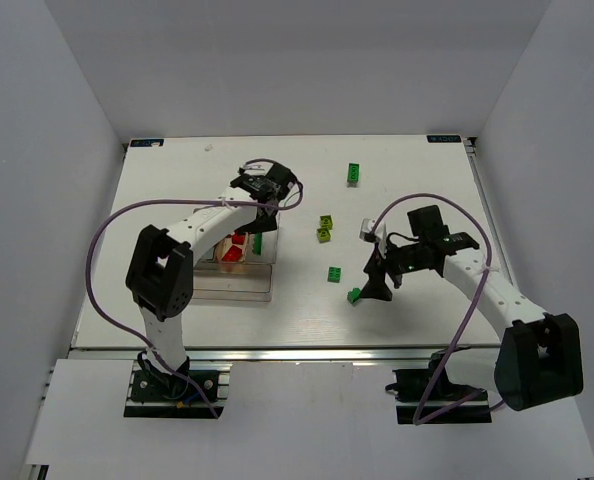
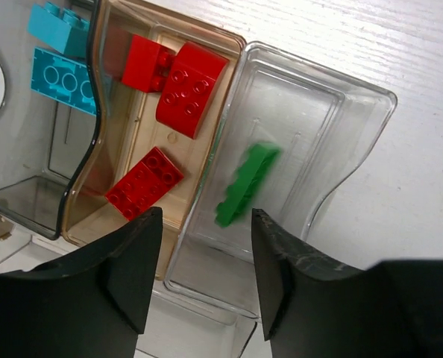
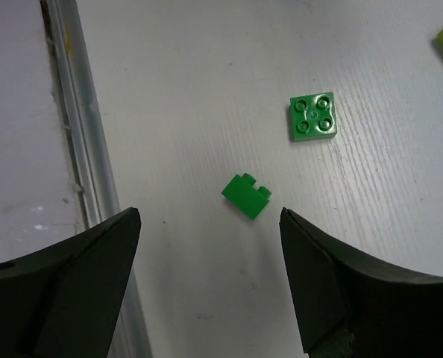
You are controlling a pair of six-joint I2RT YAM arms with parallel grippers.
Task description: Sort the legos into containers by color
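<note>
1. The left hand hovers over the containers, its fingers partly apart and holding nothing.
2. Past its fingers a long green brick, blurred, shows inside the clear bin. Its long axis slants from lower left to upper right in the wrist view, roughly along the bin's length.
3. Three red bricks lie in the adjoining tan bin.
4. The right hand is spread wide and empty above a small green brick on the worktop. That brick's long axis runs from upper left to lower right.
5. A square green brick lies nearby, studs up.
</note>
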